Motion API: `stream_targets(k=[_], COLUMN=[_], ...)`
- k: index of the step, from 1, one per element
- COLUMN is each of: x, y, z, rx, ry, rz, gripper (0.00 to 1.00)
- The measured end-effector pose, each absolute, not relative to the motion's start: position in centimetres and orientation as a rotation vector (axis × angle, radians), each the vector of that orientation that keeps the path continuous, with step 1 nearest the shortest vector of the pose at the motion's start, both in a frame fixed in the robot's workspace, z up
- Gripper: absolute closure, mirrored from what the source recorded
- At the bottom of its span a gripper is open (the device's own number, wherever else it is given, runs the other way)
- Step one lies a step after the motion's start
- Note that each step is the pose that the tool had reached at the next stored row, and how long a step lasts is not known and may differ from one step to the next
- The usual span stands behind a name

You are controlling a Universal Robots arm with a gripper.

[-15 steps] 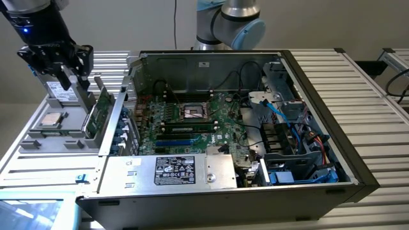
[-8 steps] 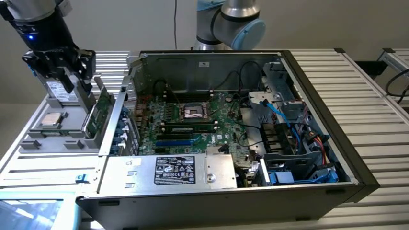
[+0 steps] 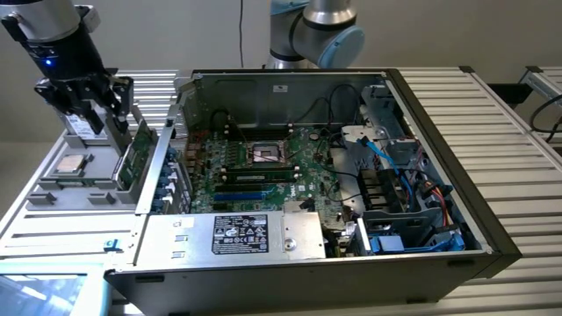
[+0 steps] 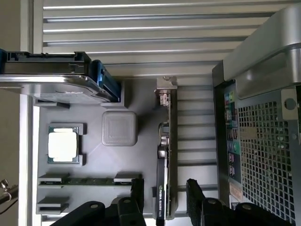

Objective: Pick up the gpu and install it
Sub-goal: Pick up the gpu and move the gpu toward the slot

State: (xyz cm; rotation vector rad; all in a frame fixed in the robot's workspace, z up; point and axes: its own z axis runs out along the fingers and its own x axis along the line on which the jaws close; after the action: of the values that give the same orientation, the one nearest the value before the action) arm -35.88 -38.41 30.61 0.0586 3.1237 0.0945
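Two dark fingers of the pincer [image 4: 165, 188] are seen spread wide, one on each side of the gpu [image 4: 163, 155], and nothing is held between them. A gap appears on both sides, so no contact is judged to have been made. The gpu is stood on its long edge in a slot of the grey tray [image 4: 94, 160], at the side nearest the open computer case [image 3: 439, 197], with its silver bracket at the end away from the fingers. The tray is set on the slatted counter [image 3: 518, 118], at the exterior view's left. Several risks can be judged from here. If the pincer is not kept centred, the card's edge could be struck by one finger and the card tipped in its slot. If the black cooler is squeezed rather than the board, the grip could slip. With the case wall so near, the bracket could be caught on it by a tilted lift.
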Motion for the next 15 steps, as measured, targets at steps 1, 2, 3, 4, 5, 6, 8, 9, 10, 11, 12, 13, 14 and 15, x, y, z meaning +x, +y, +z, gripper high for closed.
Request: stream_targets(k=[1,2,3,4,5,6,8,9,10,11,12,13,14,15], x=[-36.0,-36.2,-36.3,-36.3,-36.3,-36.2,-36.0,-36.0,-36.0,-35.9,-35.9,-35.9,-35.9,-35.9], y=[-38.4,-38.4,-38.4,-38.4,-38.4,-38.4,-38.4,-38.4,-38.4,-38.4,-38.4,-38.4,-38.4,-38.4], z=[30.4,30.2,30.0,29.9,29.7,29.5,29.1,29.0,28.8,28.6,28.4,28.2,28.1,27.9], rx=[0.049,0.041,0.035,0.031,0.029,0.027,0.024,0.024,0.024,0.024,0.024,0.024,0.024,0.024], ry=[3.124,3.124,3.124,3.124,3.125,3.125,3.125,3.125,3.125,3.125,3.125,3.125,3.125,3.125], rz=[0.095,0.095,0.096,0.096,0.096,0.096,0.095,0.096,0.096,0.096,0.096,0.096,0.096,0.099], gripper=[0.51,0.51,0.51,0.51,0.51,0.51,0.51,0.51,0.51,0.51,0.51,0.51,0.51,0.51])
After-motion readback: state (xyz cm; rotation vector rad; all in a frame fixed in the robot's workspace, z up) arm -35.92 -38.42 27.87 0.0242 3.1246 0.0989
